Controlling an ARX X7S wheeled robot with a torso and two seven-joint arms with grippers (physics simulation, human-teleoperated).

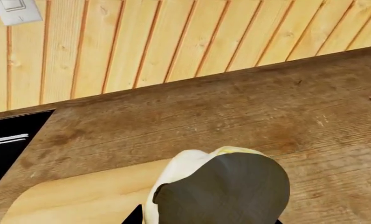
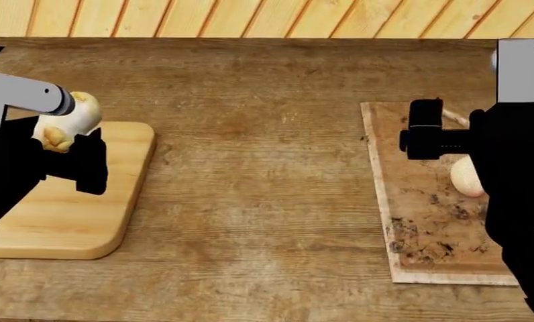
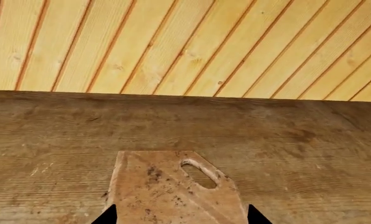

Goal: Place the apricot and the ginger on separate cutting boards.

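Note:
The ginger (image 2: 68, 121), lumpy and whitish with tan knobs, hangs above the far edge of the light cutting board (image 2: 61, 221), with my left gripper (image 2: 63, 139) shut on it. In the left wrist view the ginger (image 1: 185, 170) sits between the fingers of the left gripper (image 1: 173, 215), over the light board (image 1: 73, 200). The apricot (image 2: 467, 177) lies on the dark stained cutting board (image 2: 419, 221). My right gripper (image 2: 428, 134) hovers open over that board's far end, apart from the fruit. The right wrist view shows the right gripper (image 3: 179, 217) empty above the dark board (image 3: 154, 196).
A worn wooden counter (image 2: 258, 168) carries both boards, backed by a plank wall (image 3: 173, 42). A black inset surface (image 1: 5, 140) lies at the counter's far left. A light switch (image 1: 12, 10) is on the wall. The dark board has a handle slot (image 3: 199, 173).

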